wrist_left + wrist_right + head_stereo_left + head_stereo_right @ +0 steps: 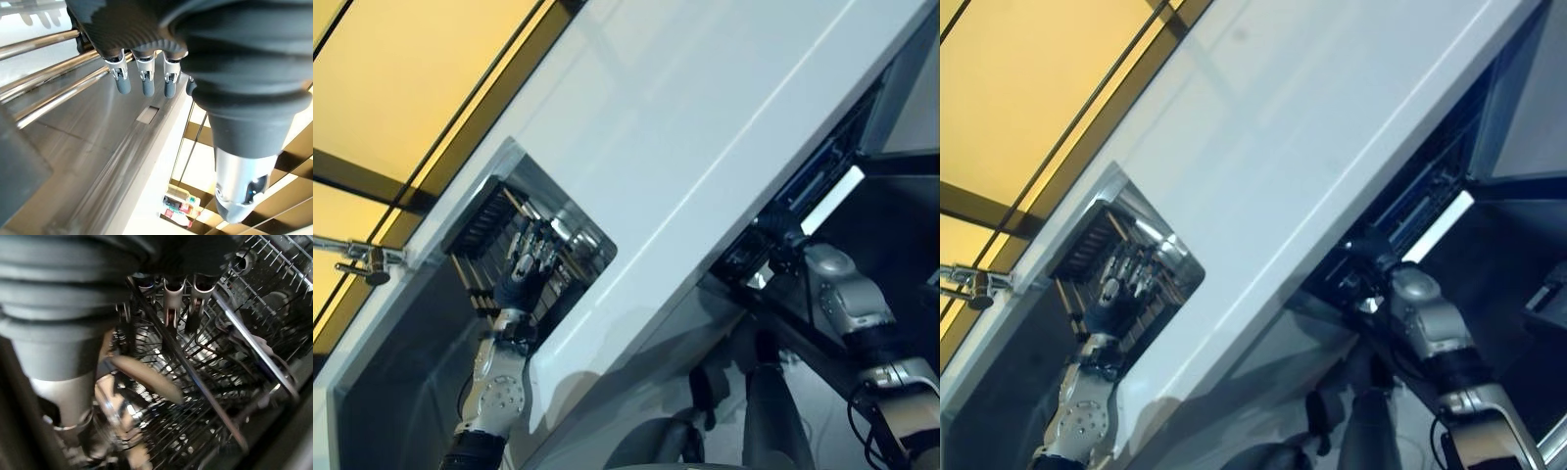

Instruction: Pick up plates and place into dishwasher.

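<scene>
My right arm reaches under the counter into the open dishwasher point(808, 191). In the right wrist view my right hand point(173, 296) is down among the wires of the black dishwasher rack point(234, 382). A plate point(146, 377) with a pale rim shows edge-on between its thumb and fingers, low in the rack, and the hand is open. My left hand point(524, 274) hangs over the steel sink point(592, 245) with its fingers point(142, 83) straight and nothing in them, above the dark ribbed drainer and metal bars point(484, 220).
A wide white countertop point(705, 117) runs between the sink and the dishwasher. A chrome tap point(367, 259) stands at the sink's far side. Yellow glass panels with dark frames point(401, 69) lie beyond it. Some bottles point(178, 210) stand past the sink's rim.
</scene>
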